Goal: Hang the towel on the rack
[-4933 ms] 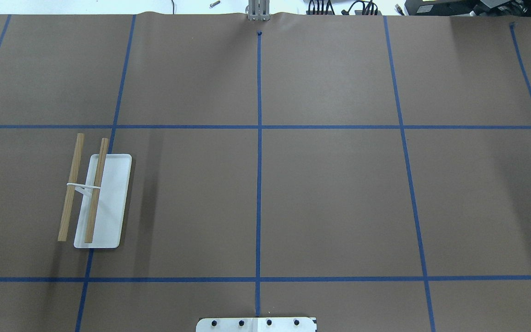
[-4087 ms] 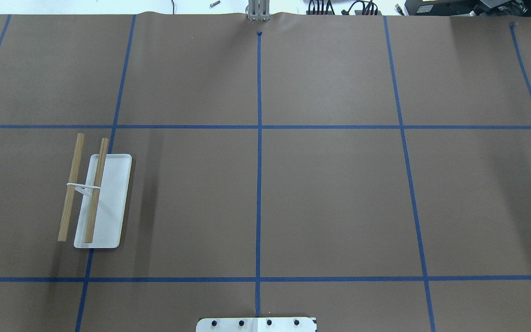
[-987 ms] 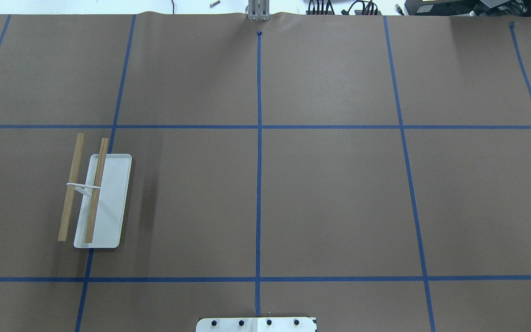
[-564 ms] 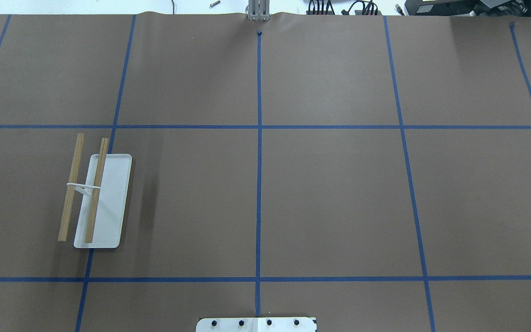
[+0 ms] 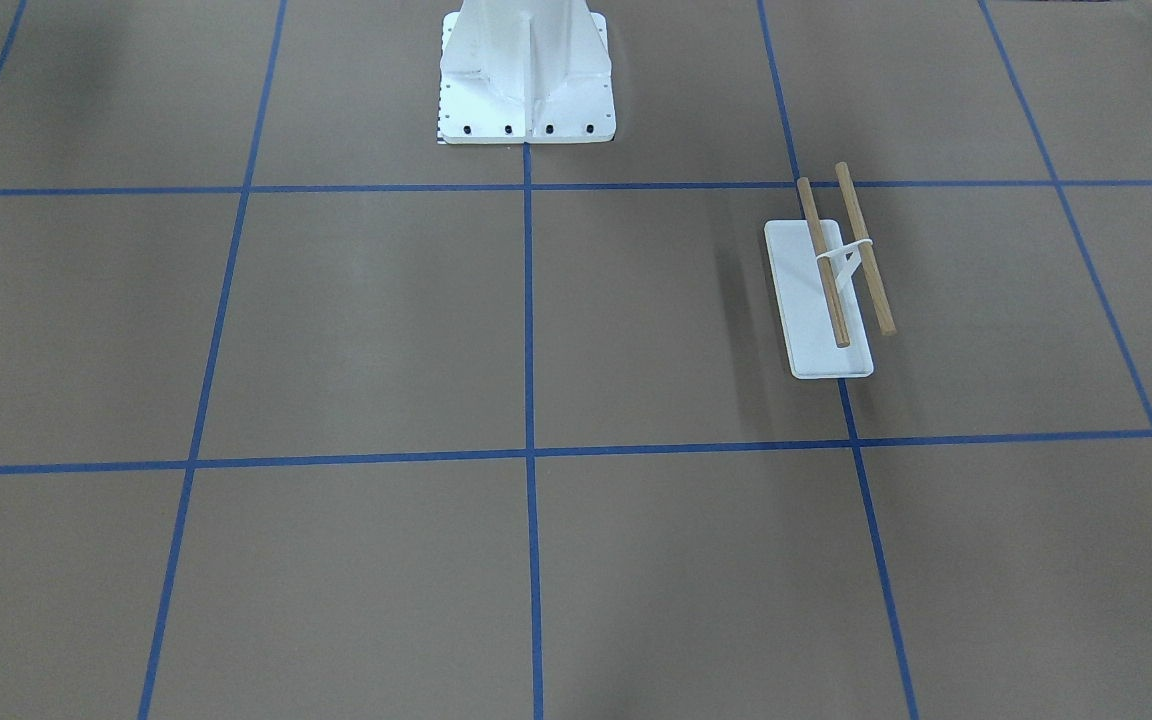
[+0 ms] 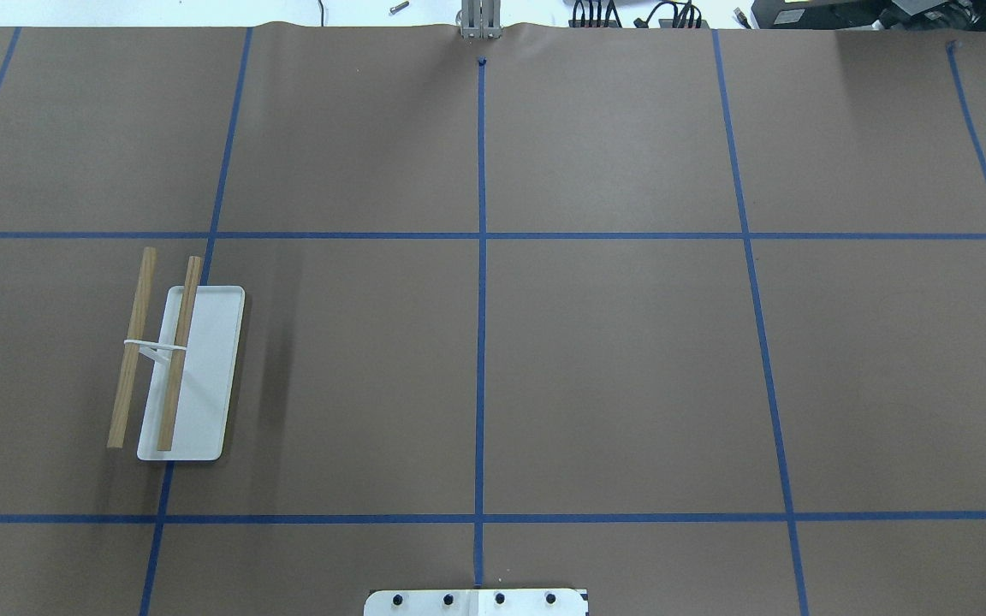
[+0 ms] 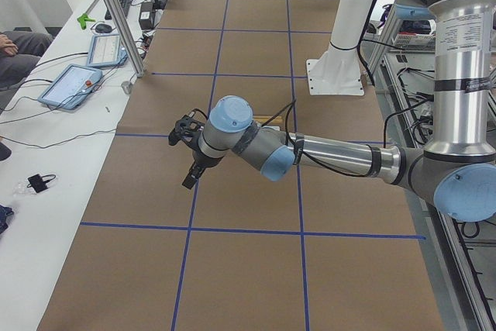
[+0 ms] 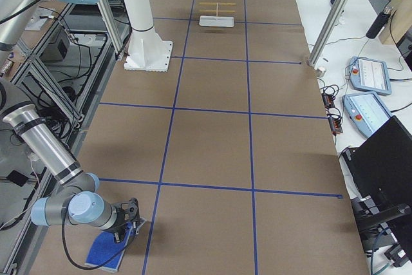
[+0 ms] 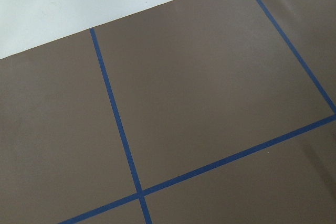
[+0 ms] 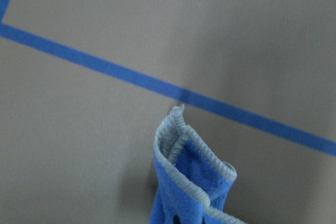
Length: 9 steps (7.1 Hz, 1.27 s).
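Right gripper point(image 8: 127, 231) is down on the towel point(image 8: 103, 252) at the worktop's right end, near the robot-side corner; it grips the cloth. Left gripper point(image 7: 188, 174) hangs above the left end; I cannot tell if it is open or closed. The towel looks soft, light and floppy, so it is best pinched at a hemmed corner. The rack point(image 6: 202, 393) stands near the left end.

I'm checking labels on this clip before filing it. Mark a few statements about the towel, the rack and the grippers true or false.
1. Nothing hangs on the rack. True.
2. The towel lies beside the rack. False: it lies at the opposite end of the table, by the right gripper.
3. The rack stands on its flat base. True.
4. The left gripper holds the rack. False: it hangs over the table, away from the rack.
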Tool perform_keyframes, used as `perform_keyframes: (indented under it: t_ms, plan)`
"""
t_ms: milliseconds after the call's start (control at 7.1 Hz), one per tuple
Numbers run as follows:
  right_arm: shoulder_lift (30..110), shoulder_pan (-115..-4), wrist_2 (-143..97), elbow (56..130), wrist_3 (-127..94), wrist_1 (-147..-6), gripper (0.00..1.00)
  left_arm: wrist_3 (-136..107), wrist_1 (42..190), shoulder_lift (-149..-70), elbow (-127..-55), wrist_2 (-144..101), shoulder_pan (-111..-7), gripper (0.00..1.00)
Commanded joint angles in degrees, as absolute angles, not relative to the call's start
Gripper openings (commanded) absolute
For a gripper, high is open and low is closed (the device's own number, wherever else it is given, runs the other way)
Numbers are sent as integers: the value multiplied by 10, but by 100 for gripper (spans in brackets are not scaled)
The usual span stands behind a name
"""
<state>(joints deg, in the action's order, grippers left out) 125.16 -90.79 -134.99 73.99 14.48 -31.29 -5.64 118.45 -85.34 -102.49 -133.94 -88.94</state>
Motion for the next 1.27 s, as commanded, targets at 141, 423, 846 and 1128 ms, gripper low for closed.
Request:
perform_keyframes:
  t_ms: [141,423,846,1128]
  plan:
    - [1147,-922,-1394,827,142,-487,0,-58,1179,-853,-1020,-1339,-889,99]
    - [1045,-932,-1384,924,142,-672,0,-58,1176,-853,-1009,-1365,-889,99]
    - [870,-877,-1371,946,104,-781,0,-58,1179,-855,-1008,-1375,-889,99]
    - [782,-773,-1368,965,-70,-774,0,-64,1174,-887,-1009,-1383,-879,99]
